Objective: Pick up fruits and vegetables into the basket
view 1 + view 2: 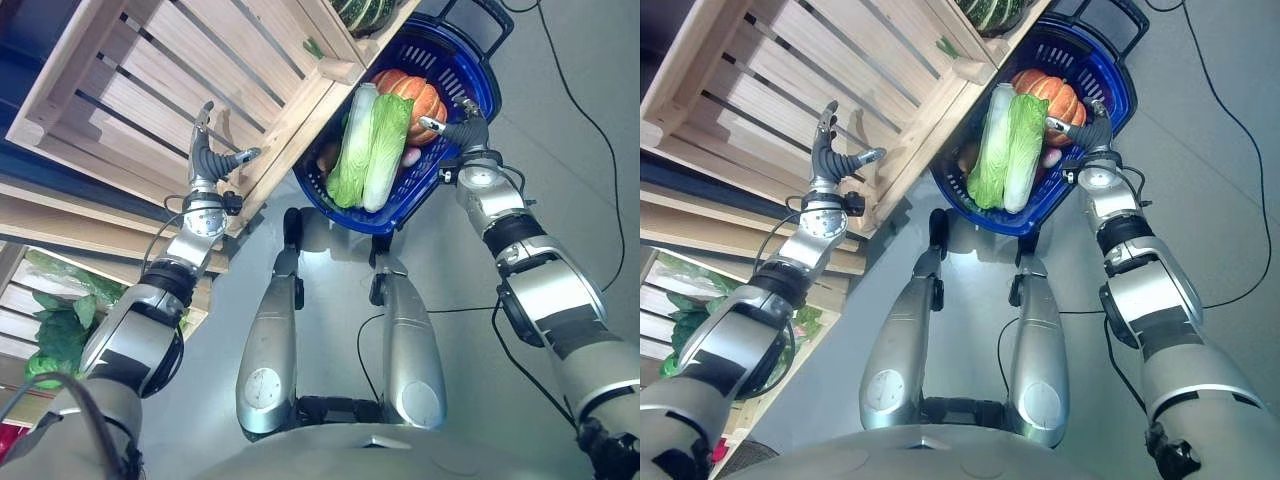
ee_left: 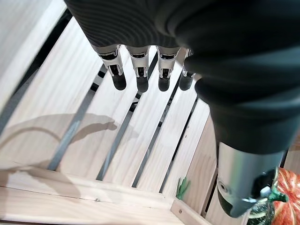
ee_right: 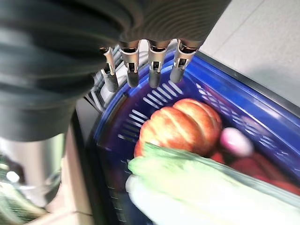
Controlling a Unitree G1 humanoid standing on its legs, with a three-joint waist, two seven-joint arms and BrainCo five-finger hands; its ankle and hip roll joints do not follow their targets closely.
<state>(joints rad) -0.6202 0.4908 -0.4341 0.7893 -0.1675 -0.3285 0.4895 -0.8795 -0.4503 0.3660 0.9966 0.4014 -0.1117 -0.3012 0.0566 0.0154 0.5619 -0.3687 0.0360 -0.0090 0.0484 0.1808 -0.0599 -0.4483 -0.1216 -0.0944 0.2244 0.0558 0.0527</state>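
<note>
Blue basket (image 1: 470,75) holds pale-green cabbage (image 1: 372,150); orange pumpkin (image 1: 415,95).

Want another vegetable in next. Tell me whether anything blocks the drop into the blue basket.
The blue basket already holds two napa cabbages lying lengthwise and an orange pumpkin. The right hand hangs over its rim.

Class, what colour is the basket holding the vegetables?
The basket is blue, with a slotted wall. It shows best in the left eye view.
</note>
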